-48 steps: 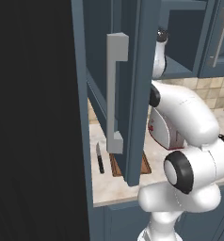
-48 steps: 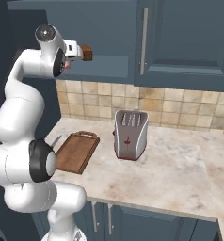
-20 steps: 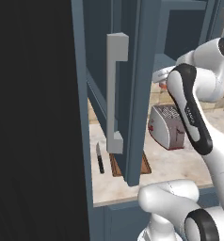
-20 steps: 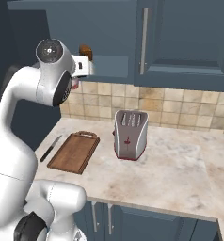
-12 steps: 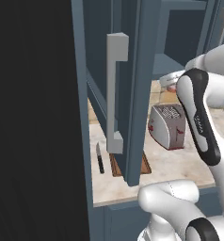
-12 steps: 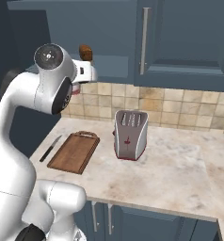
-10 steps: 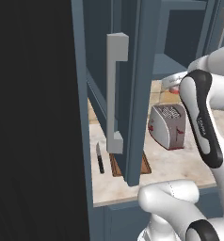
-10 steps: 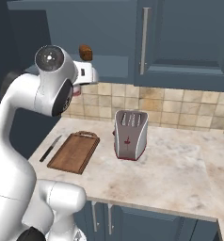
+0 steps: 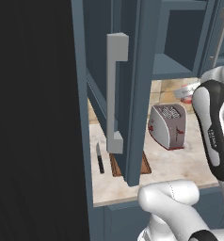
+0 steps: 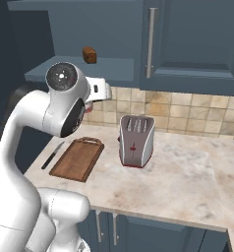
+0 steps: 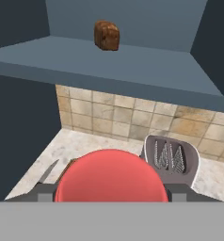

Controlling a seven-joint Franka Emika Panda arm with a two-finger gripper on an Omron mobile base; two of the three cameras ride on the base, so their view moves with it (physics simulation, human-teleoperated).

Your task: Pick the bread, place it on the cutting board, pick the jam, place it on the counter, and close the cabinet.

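A simulated kitchen's marbled counter (image 10: 188,177): knife (image 10: 53,154), empty cutting board (image 10: 77,158), then toaster (image 10: 136,141). The gripper (image 11: 111,195) clamps the jam (image 11: 111,181) in midair below the open cabinet (image 9: 135,89); the bread (image 11: 107,35) sits shelved. A loose grip risks dropping the jar.

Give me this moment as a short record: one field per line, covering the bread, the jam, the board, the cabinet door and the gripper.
bread: brown chunk on the open cabinet's shelf, not yet on the board
jam: red jar between the gripper's fingers, out of the cabinet and above the counter
cutting board: dark-brown board flat on the counter, nothing on it
knife: on the counter, left of the board
toaster: silver, upright, right of the board
cabinet door: swung open, bar handle facing the left base view
gripper: shut on the jar
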